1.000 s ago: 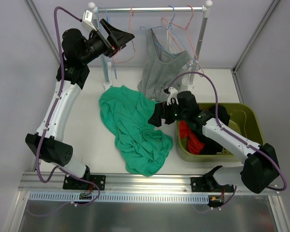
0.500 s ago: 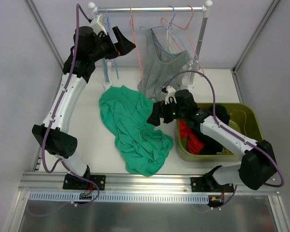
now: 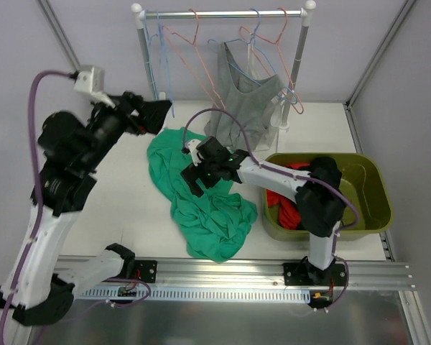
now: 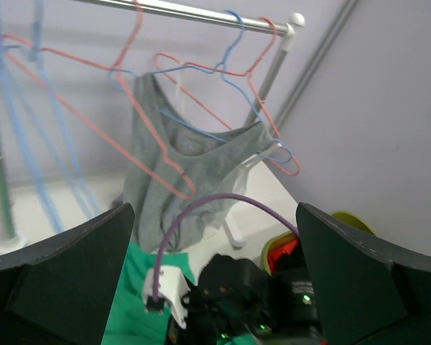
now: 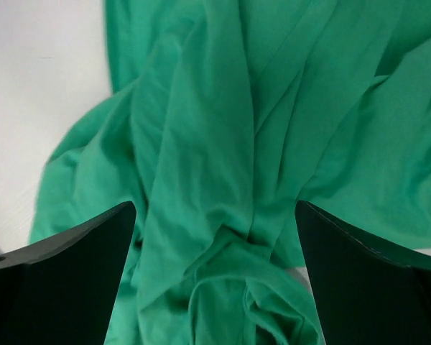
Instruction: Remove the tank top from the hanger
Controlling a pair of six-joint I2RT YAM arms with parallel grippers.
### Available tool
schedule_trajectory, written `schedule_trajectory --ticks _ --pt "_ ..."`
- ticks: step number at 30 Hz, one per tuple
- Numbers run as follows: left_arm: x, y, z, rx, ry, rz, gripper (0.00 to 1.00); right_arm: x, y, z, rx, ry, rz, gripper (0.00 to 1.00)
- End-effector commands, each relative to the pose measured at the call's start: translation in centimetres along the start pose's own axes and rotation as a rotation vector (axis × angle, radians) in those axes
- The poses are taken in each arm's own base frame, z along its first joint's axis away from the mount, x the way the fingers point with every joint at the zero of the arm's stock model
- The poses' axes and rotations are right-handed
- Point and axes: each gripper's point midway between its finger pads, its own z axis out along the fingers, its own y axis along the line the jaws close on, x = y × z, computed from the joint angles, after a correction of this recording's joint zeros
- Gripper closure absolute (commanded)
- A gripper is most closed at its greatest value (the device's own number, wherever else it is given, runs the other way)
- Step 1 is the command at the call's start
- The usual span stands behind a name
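Observation:
A grey tank top (image 3: pixel 243 97) hangs from a blue wire hanger (image 3: pixel 253 32) on the rail at the back. In the left wrist view the tank top (image 4: pixel 161 165) drapes below the hanger (image 4: pixel 223 57). My left gripper (image 3: pixel 156 115) hovers open in the air left of the rack, well short of the tank top, and points toward it. Nothing sits between the left gripper (image 4: pixel 214 215) fingers. My right gripper (image 3: pixel 201 171) is open, low over a crumpled green garment (image 3: pixel 201 198) on the table. The right wrist view has the right gripper (image 5: pixel 212 215) fingers either side of the green folds (image 5: pixel 223 144).
Pink and blue empty hangers (image 3: pixel 194 43) hang on the rail (image 3: pixel 223 13) between two white posts. An olive bin (image 3: pixel 359 194) with red and black clothes stands at the right. The rack's right post (image 3: pixel 298 50) stands beside the tank top.
My left arm has moved away from the rail and pulled back to the left. My right gripper has moved left, from the bin's edge to over the green garment. Both stayed open.

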Motion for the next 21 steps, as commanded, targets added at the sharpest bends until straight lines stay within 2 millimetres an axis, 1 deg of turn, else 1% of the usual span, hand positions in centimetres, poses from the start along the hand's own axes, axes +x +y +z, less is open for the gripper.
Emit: schedule_trajectory --ticks 1,2,4,5,6,7,8,9,10,11,12,13,14,15,16,17,18,19,21 --pt "0.5 3.1 -4.6 -0.157 -0.071 0.037 0.01 -0.6 -3.0 2.3 0.177 0.05 -0.009 0.01" --pt "1.7 3.8 -6.8 -0.179 -0.079 0.035 0.01 0.5 -2.8 3.9 0.159 0.087 0.013 0.01" --pt "3.1 4.9 -8.7 -0.221 -0.087 0.032 0.01 1.0 -2.6 5.4 0.156 0.107 0.064 0.01" --pt "4.2 5.4 -9.7 -0.243 -0.07 0.025 0.01 1.5 -1.9 6.0 0.116 0.125 0.082 0.01" --pt "5.8 6.1 -11.3 -0.261 -0.061 0.02 0.01 2.8 -2.0 7.1 0.121 0.163 0.096 0.01" --pt "6.7 6.9 -12.2 -0.297 -0.052 0.018 0.01 3.7 -2.1 7.3 0.131 0.197 0.109 0.01" --pt "7.5 7.3 -14.0 -0.315 -0.046 0.015 0.01 4.5 -2.1 7.5 0.146 0.222 0.11 0.01" --pt "9.1 8.2 -14.6 -0.341 -0.017 0.019 0.01 5.6 -1.8 7.8 0.15 0.256 0.101 0.01" --pt "9.8 8.7 -15.3 -0.362 -0.006 0.03 0.01 6.4 -2.2 8.0 0.182 0.271 0.095 0.06" --pt "9.8 8.7 -16.6 -0.362 -0.024 0.033 0.01 7.6 -1.9 8.1 0.166 0.299 0.101 0.15" --pt "11.4 9.4 -17.2 -0.384 0.017 0.038 0.01 8.2 -1.9 8.3 0.166 0.313 0.103 0.27" --pt "11.9 9.5 -17.7 -0.381 0.024 0.043 0.01 8.5 -1.6 8.3 0.151 0.32 0.108 0.6" --pt "12.2 9.0 -18.6 -0.344 0.008 0.043 0.01 9.0 -1.0 8.3 0.115 0.333 0.11 0.74" --pt "14.1 9.4 -18.6 -0.336 0.041 0.05 0.01 8.8 -0.8 8.1 0.098 0.32 0.107 0.9" --pt "15.0 9.5 -18.7 -0.326 0.051 0.055 0.01 7.1 -0.4 6.8 0.086 0.263 0.103 1.0" --pt "15.7 9.6 -19.0 -0.316 0.054 0.071 0.01 6.1 0.2 5.8 0.062 0.222 0.103 1.0" --pt "17.1 10.1 -19.4 -0.315 0.057 0.078 0.01 5.5 0.5 5.0 0.047 0.173 0.11 1.0" --pt "17.6 10.6 -19.6 -0.332 0.05 0.072 0.01 2.3 1.5 1.9 0.016 0.061 0.102 1.0" --pt "18.4 11.6 -20.3 -0.368 0.014 0.055 0.01 -0.6 2.6 -1.2 -0.03 -0.055 0.089 1.0"
